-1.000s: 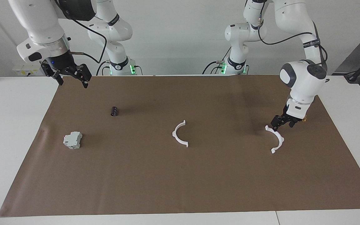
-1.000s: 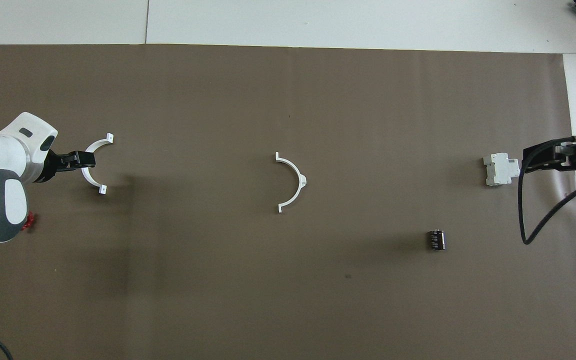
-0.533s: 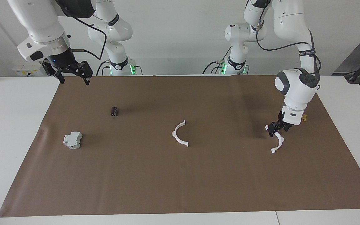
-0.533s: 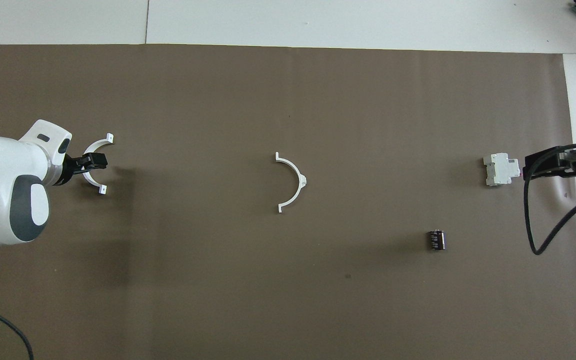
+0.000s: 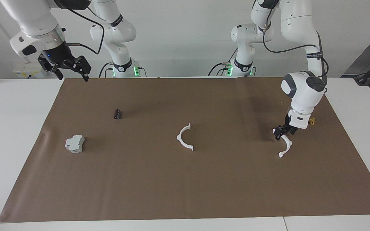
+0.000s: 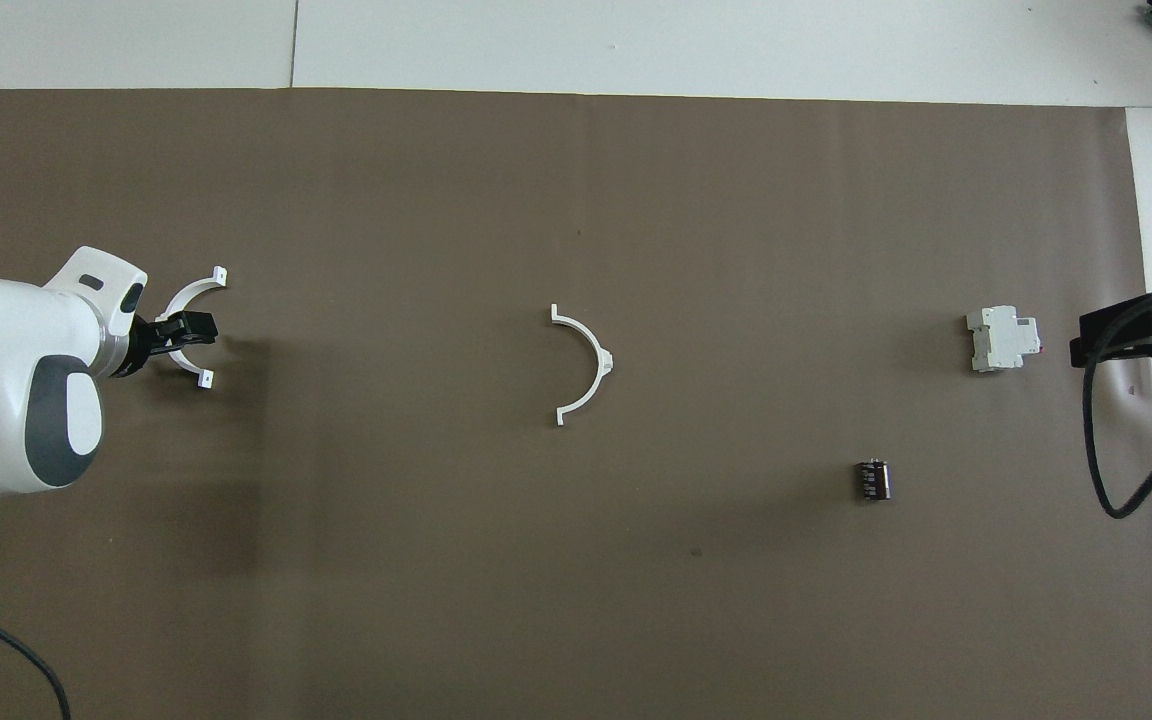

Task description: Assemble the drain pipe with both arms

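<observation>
The left hand [image 5: 283, 132] is sitting low over the half-ring [image 5: 284, 145] at the left arm's end of the bench [image 5: 172, 192], its fingers spread and straddling the arc near the end tab nearer the robots; over the last second it has been sinking from just above that tab and swinging round to line up across the plastic, and I cannot tell whether it is touching yet. The other half-ring [image 5: 184, 137] is lying untouched in the middle of the brown mat, well apart from the first. The right hand [image 5: 66, 69] is hanging high over the mat's edge at the right arm's end, fingers also spread, and has been lifting and drifting outward, so that arm is waiting for now. A grey-white block [image 5: 74, 143] and a small dark cylinder [image 5: 117, 114] are lying nearby, and a small gold fitting [image 5: 312, 121] is showing just beside the left wrist. Judging by this, the first pick is about to begin; nothing is joined yet.
</observation>
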Controlling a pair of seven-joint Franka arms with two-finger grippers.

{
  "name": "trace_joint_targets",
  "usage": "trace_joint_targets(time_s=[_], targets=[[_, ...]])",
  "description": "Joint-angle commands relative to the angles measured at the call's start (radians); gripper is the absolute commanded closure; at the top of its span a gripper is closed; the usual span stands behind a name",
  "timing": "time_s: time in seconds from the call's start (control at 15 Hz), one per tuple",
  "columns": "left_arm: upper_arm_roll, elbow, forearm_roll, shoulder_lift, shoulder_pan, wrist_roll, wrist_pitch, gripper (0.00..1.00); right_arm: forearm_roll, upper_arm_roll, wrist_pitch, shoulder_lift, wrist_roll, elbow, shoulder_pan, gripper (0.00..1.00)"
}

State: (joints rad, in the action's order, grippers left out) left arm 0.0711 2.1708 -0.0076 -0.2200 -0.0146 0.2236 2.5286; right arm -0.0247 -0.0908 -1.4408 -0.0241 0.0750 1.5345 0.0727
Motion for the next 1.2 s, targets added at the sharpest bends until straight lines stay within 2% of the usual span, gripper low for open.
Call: trace_joint_targets(time_s=[0.0,0.4,0.6,0.87,1.0,1.07,1.13], targets=[[0.001,0.018,-0.006,0.002,0.002,0.008,0.030,0.00,-0.003,0.008,-0.038,0.001,-0.027,0.021,0.001,0.00],[0.001,0.018,-0.006,-0.001,0.002,0.010,0.039,0.00,-0.009,0.016,-0.058,-0.001,-0.026,0.026,-0.004,0.00],[0.001,0.018,-0.008,-0.006,0.001,0.019,0.039,0.35,-0.003,0.014,-0.052,-0.002,-0.026,0.026,-0.014,0.00],[0.001,0.018,-0.006,-0.006,-0.005,0.060,0.041,0.66,-0.003,0.014,-0.053,-0.002,-0.026,0.026,-0.010,0.00],[0.001,0.018,-0.006,-0.006,-0.005,0.057,0.039,0.93,-0.003,0.014,-0.053,-0.002,-0.026,0.026,-0.011,0.00],[0.001,0.018,-0.006,-0.006,-0.007,0.057,0.038,1.00,-0.003,0.014,-0.053,-0.002,-0.026,0.026,-0.011,0.00],[0.001,0.018,-0.006,-0.006,-0.008,0.054,0.036,1.00,-0.003,0.014,-0.053,-0.002,-0.026,0.026,-0.011,0.00]])
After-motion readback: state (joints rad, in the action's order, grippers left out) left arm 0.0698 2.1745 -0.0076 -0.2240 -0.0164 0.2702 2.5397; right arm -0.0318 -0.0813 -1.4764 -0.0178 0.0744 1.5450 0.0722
